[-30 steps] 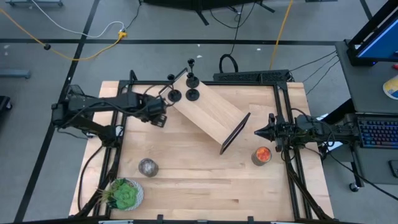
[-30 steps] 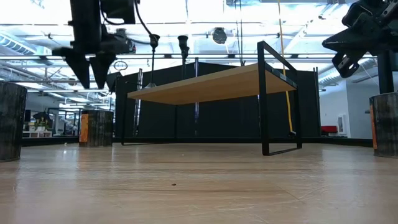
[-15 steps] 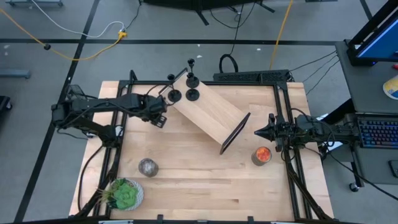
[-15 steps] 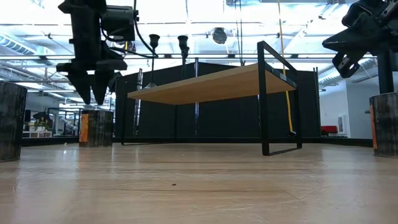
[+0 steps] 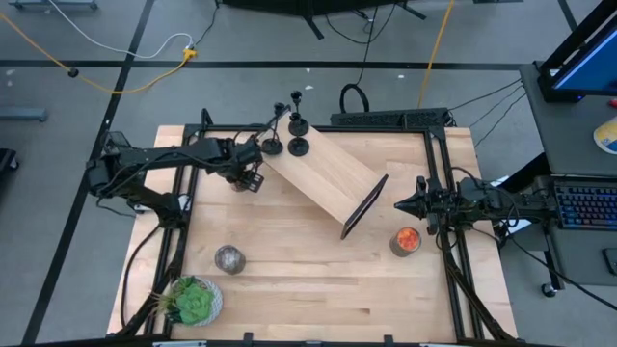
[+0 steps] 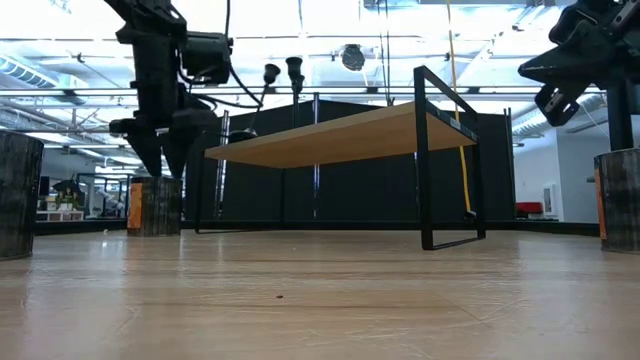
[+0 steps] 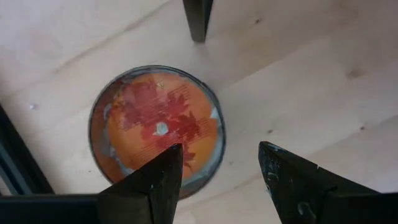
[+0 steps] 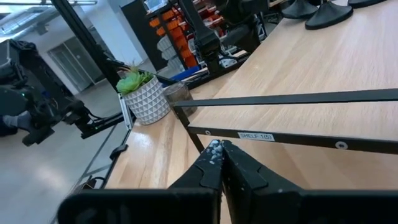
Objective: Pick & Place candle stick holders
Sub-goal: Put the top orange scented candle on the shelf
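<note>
My left fingers point(image 5: 253, 180) are spread wide and hold nothing; they hang over the wooden surface point(image 5: 318, 280), just beside the near end of the raised wooden shelf point(image 5: 323, 178). The candle stick holders point(image 5: 287, 138) stand together on that end of the shelf, apart from my fingers. My right fingers point(image 5: 402, 203) are pressed together, empty, waiting at the right side near an orange candle point(image 5: 406, 240).

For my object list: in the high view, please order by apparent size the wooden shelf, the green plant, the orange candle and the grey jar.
1. Wooden shelf
2. Green plant
3. Orange candle and grey jar: they look alike, so I do not rank them.
</note>
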You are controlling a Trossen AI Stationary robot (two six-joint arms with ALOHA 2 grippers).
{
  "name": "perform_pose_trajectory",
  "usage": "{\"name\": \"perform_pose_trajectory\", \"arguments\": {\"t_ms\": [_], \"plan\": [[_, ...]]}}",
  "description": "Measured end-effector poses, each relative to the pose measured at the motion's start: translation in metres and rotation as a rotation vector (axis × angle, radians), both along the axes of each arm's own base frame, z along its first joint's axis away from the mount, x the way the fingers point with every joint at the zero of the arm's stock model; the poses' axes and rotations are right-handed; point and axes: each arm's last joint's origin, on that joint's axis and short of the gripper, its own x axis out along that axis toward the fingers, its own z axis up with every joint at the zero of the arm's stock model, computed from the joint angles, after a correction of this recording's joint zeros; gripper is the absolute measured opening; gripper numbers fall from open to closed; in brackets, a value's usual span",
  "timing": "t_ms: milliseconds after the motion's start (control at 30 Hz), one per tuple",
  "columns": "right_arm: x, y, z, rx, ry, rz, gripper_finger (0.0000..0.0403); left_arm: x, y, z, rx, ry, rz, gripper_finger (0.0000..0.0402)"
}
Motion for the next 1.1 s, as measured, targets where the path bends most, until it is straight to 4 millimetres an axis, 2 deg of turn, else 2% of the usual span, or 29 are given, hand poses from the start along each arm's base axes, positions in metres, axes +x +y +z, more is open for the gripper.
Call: {"name": "perform_pose_trajectory", "arguments": {"t_ms": [300, 567, 1100], "plan": [[0.000, 0.000, 0.000, 0.015, 0.001, -0.002, 0.0000, 0.000, -0.023, 0.001, -0.065, 0.028, 0.006, 0.0218], [0.000, 0.000, 0.000, 0.014, 0.001, -0.002, 0.0000, -0.007, -0.033, 0.001, -0.091, 0.116, 0.006, 0.0218], [0.000, 0.000, 0.000, 0.012, 0.001, -0.001, 0.0000, -0.007, -0.036, 0.001, -0.092, 0.127, -0.059, 0.0218]]}}
